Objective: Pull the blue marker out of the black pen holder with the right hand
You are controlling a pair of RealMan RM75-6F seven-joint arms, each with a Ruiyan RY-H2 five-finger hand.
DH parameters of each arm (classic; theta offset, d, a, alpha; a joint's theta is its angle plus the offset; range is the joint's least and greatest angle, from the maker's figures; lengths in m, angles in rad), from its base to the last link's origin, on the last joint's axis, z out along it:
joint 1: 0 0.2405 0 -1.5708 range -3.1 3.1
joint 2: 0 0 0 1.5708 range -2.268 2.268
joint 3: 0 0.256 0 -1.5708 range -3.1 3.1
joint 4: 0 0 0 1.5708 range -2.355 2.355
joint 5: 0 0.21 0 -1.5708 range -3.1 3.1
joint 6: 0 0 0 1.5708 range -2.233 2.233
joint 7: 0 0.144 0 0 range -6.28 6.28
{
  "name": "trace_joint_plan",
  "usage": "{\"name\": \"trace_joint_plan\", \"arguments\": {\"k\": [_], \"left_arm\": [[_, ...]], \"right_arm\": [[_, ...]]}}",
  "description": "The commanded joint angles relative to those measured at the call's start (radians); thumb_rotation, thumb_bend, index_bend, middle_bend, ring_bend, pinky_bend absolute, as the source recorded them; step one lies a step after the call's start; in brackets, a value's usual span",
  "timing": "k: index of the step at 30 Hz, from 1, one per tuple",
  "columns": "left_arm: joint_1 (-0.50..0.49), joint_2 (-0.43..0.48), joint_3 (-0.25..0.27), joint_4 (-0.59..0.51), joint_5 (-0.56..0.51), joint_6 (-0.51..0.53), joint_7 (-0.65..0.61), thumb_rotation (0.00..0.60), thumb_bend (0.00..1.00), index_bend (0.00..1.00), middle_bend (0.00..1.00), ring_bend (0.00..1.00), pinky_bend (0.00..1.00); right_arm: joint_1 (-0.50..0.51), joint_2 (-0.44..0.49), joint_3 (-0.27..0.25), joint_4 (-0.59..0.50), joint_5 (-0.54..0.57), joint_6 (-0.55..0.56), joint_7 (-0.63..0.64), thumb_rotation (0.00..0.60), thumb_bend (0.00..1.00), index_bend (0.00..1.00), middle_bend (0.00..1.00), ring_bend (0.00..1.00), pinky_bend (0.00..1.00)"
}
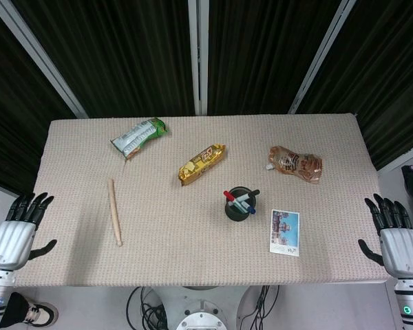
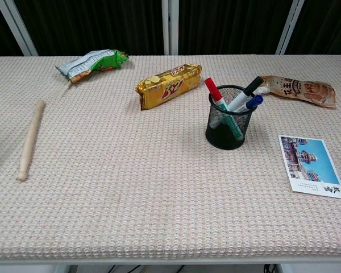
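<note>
A black mesh pen holder (image 1: 238, 207) (image 2: 228, 122) stands upright right of the table's middle. Out of it lean a blue-capped marker (image 1: 250, 210) (image 2: 252, 103), a red-capped marker (image 1: 230, 196) (image 2: 213, 90) and a black-capped marker (image 2: 252, 86). My right hand (image 1: 396, 234) hovers open at the table's right edge, far from the holder, holding nothing. At the left edge my left hand (image 1: 17, 230) hovers open, also empty. Neither hand shows in the chest view.
A postcard (image 1: 285, 232) (image 2: 311, 166) lies just right of the holder. A yellow snack pack (image 1: 202, 163) (image 2: 169, 84), a brown pouch (image 1: 296, 163) (image 2: 298, 89) and a green-white packet (image 1: 138, 136) (image 2: 91, 63) lie further back. A wooden stick (image 1: 114, 212) (image 2: 31, 138) lies at the left.
</note>
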Motion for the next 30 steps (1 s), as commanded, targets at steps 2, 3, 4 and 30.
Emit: {"name": "trace_joint_plan", "arguments": {"k": [2, 3, 4, 30], "left_arm": [[-0.001, -0.005, -0.004, 0.005, -0.003, 0.002, -0.002, 0.6, 0.17, 0.09, 0.06, 0.0, 0.05], [-0.002, -0.006, -0.004, 0.006, -0.003, 0.002, -0.002, 0.6, 0.17, 0.09, 0.06, 0.0, 0.05], [-0.001, -0.007, -0.003, 0.008, -0.003, 0.003, -0.002, 0.6, 0.17, 0.09, 0.06, 0.0, 0.05], [-0.009, -0.015, -0.006, 0.052, -0.019, -0.012, -0.056, 0.6, 0.17, 0.1, 0.06, 0.0, 0.05]], "right_arm": [[0.003, 0.001, 0.007, 0.0, 0.0, 0.002, -0.001, 0.6, 0.18, 0.0, 0.0, 0.0, 0.0], [0.005, 0.001, 0.008, 0.0, 0.0, 0.001, -0.002, 0.6, 0.18, 0.0, 0.0, 0.0, 0.0], [0.006, 0.001, 0.008, -0.001, 0.0, 0.0, -0.003, 0.6, 0.18, 0.0, 0.0, 0.0, 0.0], [0.25, -0.146, 0.083, -0.167, -0.02, -0.255, -0.349, 0.6, 0.18, 0.03, 0.0, 0.0, 0.0]]}}
